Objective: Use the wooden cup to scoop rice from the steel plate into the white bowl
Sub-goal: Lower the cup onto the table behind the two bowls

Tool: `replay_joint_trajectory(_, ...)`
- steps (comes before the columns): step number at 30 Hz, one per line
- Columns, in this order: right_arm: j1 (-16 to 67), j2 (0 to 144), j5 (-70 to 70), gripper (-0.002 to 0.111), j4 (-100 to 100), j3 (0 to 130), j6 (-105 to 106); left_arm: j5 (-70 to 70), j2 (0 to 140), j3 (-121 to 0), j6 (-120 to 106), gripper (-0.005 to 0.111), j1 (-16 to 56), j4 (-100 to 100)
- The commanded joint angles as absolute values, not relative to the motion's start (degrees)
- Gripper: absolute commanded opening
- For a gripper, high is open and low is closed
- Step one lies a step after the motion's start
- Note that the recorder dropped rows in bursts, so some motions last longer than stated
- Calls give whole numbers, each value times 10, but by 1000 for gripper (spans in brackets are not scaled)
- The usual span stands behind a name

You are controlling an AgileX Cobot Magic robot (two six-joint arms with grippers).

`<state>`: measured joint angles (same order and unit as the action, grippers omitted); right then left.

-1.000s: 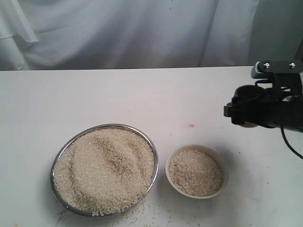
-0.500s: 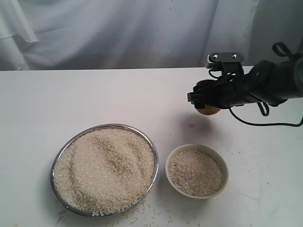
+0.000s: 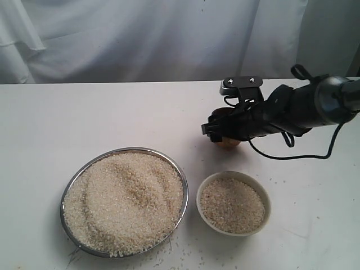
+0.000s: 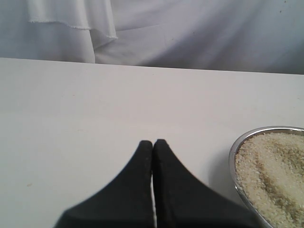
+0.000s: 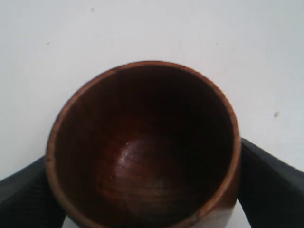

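The steel plate (image 3: 68, 191) lies at the front left, heaped with rice (image 3: 126, 199); its rim (image 4: 233, 159) and some rice (image 4: 273, 171) also show in the left wrist view. To its right stands the white bowl (image 3: 265, 198), holding rice (image 3: 232, 205). My right gripper (image 3: 224, 130) hangs above the table behind the bowl, shut on the wooden cup (image 3: 228, 142). In the right wrist view the wooden cup (image 5: 142, 147) faces the camera, dark and empty inside, with a finger (image 5: 270, 185) on each side. My left gripper (image 4: 153, 142) is shut on nothing, beside the plate.
A white cloth backdrop (image 3: 140, 39) hangs behind the white table (image 3: 112, 112). Loose grains (image 3: 180, 253) lie scattered on the table in front of the plate and bowl. A small pink spot (image 3: 228, 149) marks the table under the cup.
My right gripper has carried the wooden cup leftward from the right edge to a spot behind the bowl. Plate and bowl are unmoved.
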<state>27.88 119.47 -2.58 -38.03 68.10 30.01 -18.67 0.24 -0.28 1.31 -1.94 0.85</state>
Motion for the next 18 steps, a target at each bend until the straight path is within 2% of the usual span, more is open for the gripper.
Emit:
replay_joint_trajectory(1,298,1206,0,0,-406,685,300,-183,0,0,13,0,-20,9)
replay_joint_trajectory(18,313,1207,24,0,-431,685,300,-183,0,0,13,0,-20,9)
